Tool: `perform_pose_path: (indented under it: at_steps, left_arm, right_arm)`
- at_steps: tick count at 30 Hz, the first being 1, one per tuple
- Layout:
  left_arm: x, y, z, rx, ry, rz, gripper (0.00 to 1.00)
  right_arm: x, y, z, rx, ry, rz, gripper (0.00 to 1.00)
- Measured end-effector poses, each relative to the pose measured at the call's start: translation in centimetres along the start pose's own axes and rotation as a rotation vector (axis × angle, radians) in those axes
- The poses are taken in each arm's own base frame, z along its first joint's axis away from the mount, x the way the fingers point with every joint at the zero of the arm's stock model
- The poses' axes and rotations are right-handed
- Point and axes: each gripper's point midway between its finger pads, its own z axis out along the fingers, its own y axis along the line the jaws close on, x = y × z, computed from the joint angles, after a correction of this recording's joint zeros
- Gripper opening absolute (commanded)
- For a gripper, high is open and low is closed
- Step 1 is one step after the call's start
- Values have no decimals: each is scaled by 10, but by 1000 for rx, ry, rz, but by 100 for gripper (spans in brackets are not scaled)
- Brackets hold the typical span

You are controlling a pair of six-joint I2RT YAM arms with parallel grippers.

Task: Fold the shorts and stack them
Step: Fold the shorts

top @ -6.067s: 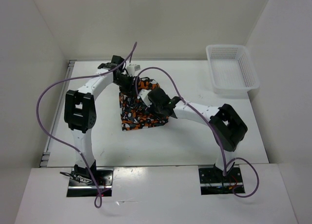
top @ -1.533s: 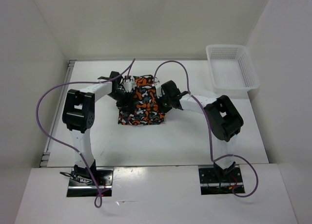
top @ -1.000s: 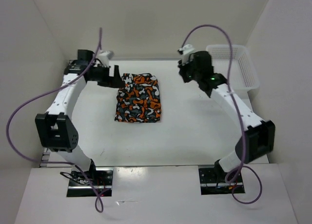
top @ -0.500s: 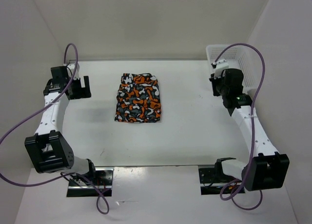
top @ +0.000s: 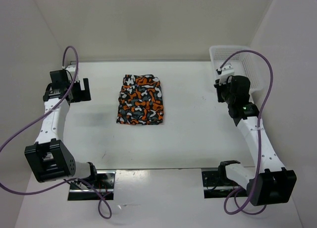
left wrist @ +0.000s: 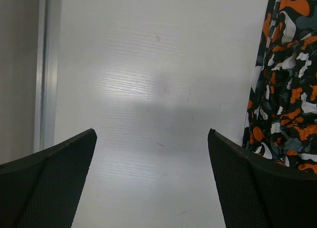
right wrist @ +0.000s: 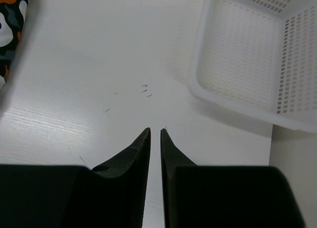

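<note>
White tabletop (top: 198,134) and white walls (top: 148,25) surround your arms. Your left wrist camera cuts off the folded orange, white and black camouflage-print fabric shorts (top: 141,100) at its right edge. The right wrist one catches only a sliver, upper left. They lie mid-frame overhead, well apart from both grippers. Your left gripper (top: 78,90) is spread wide; your right gripper (top: 221,86) is nearly pressed together, empty.

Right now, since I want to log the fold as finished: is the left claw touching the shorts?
Apart. The top view shows a strip of table between the open left claw and the folded shorts.
</note>
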Motion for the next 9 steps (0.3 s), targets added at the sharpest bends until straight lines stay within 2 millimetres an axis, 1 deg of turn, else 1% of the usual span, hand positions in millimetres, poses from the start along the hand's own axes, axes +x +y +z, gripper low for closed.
perform_pose_path:
  at_steps: [6, 9]
  left_arm:
    - [9, 0, 2, -1, 13, -3, 100]
    - [10, 0, 1, 1, 12, -3, 100]
  right_arm:
    - [14, 6, 0, -17, 26, 2, 18]
    - [18, 7, -3, -21, 30, 2, 18]
